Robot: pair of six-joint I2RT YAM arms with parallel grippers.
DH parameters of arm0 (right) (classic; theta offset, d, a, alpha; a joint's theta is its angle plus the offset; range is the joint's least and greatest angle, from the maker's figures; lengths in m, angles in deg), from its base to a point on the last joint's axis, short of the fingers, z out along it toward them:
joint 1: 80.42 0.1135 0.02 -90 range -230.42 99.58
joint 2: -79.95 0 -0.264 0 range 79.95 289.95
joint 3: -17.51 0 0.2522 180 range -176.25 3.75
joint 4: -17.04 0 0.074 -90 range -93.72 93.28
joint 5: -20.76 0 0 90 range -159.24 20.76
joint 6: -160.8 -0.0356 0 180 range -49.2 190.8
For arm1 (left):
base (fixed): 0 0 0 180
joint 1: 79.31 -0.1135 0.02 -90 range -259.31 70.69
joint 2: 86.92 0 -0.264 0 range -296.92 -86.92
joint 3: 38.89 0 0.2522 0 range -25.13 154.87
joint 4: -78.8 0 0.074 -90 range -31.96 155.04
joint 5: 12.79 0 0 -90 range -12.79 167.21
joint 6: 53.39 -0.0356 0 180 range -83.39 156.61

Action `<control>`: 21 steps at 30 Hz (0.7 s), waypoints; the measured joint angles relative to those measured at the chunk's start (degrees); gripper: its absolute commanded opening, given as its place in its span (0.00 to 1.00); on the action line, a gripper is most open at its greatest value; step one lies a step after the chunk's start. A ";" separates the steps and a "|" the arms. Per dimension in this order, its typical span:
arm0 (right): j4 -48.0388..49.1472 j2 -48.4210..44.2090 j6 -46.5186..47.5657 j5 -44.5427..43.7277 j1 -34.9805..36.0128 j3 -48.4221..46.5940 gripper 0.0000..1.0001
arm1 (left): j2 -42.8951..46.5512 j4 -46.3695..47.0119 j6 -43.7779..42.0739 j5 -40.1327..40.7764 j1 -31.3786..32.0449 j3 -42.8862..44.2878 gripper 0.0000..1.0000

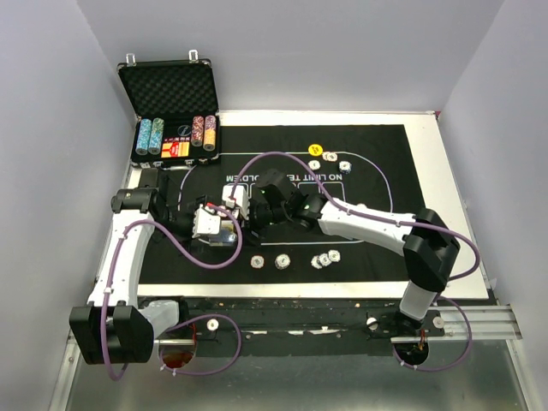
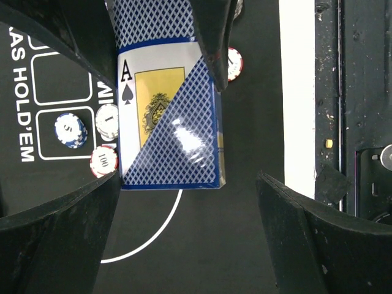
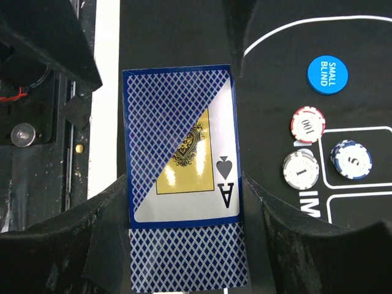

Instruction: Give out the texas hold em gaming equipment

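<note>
A blue-backed card box (image 3: 184, 177) with an ace of spades on its face is clamped between my right gripper's (image 3: 184, 184) fingers, above the black mat. It also shows in the left wrist view (image 2: 168, 122). My left gripper (image 2: 187, 202) is open, and the box's end just reaches its fingertips without touching them. In the top view the two grippers, left (image 1: 224, 229) and right (image 1: 248, 214), meet at the mat's left centre. A blue "SMALL BLIND" button (image 3: 327, 74) and red (image 3: 307, 124), white (image 3: 301, 169) and blue (image 3: 351, 159) chips lie beside the box.
The open metal case (image 1: 171, 111) with chip stacks stands at the back left. Chips lie near the mat's front edge (image 1: 282, 261) and far side (image 1: 330, 158), with a yellow button (image 1: 315, 149). A white border (image 1: 445, 197) surrounds the mat (image 1: 377, 184).
</note>
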 measured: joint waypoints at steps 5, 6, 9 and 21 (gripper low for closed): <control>-1.64 -0.90 0.04 0.02 0.55 -0.02 0.52 | -2.58 0.04 -0.09 -0.11 0.02 1.27 0.99; -1.84 -1.01 0.07 0.00 0.74 -0.07 0.52 | -2.82 0.15 -0.09 -0.11 0.02 1.36 0.99; -2.21 -1.11 0.07 0.02 1.11 -0.39 0.52 | -2.89 0.15 -0.07 -0.24 0.48 1.40 0.99; -2.16 -1.22 0.04 -0.04 1.66 -0.81 0.51 | -2.93 0.13 0.33 -1.95 0.85 1.40 0.99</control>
